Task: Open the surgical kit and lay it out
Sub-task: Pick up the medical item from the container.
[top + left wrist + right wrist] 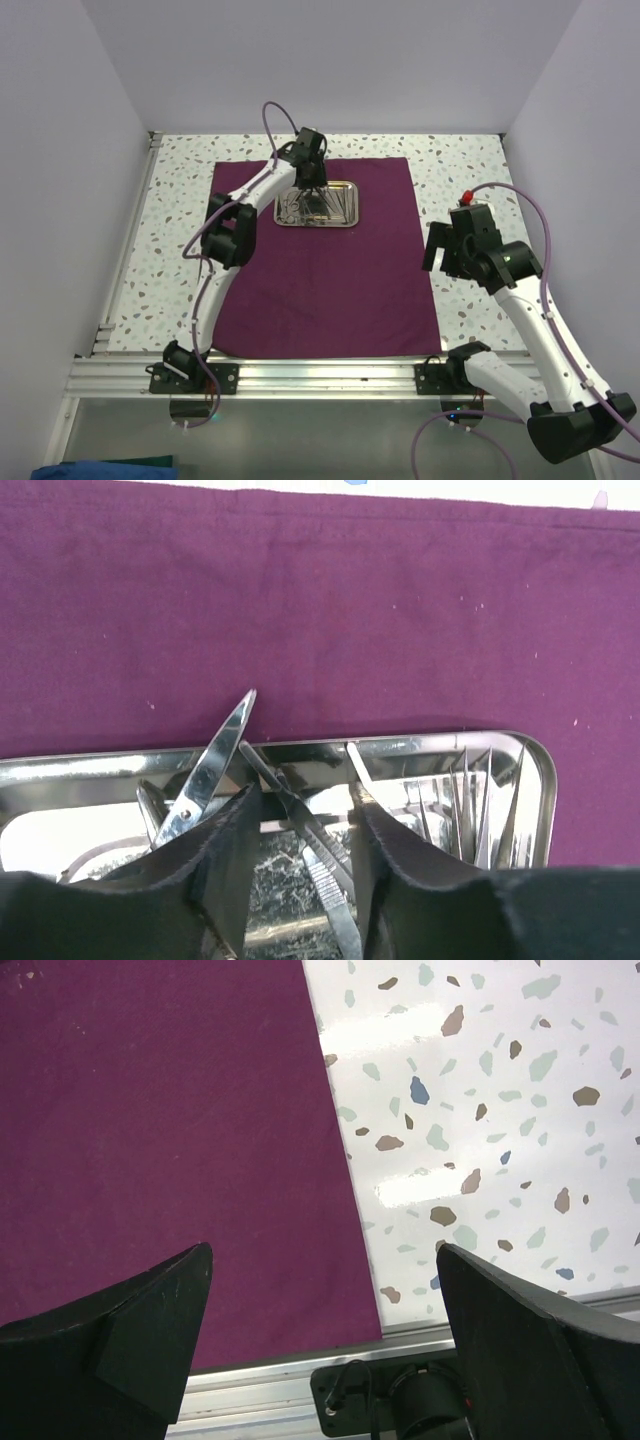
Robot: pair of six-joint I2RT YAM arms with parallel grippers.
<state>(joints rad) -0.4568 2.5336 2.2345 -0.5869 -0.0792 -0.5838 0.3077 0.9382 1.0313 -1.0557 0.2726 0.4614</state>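
Right gripper (325,1320) nearest, hanging over right edge of cloth (330,280) where it meets speckled table (480,1110), above metal rail (270,1380). Jaws spread wide, nothing between. Cloth lies flat and unfolded across middle of table. Tray (400,748) sits on far part of cloth, instruments piled inside. Left gripper (305,800) reaches down into tray, jaws part-spread, straddling thin ridged instrument (328,880), not pinching it. Scissors (210,765) lean over tray's rim just left of fingers (225,850). Tweezers (480,810) at right end.
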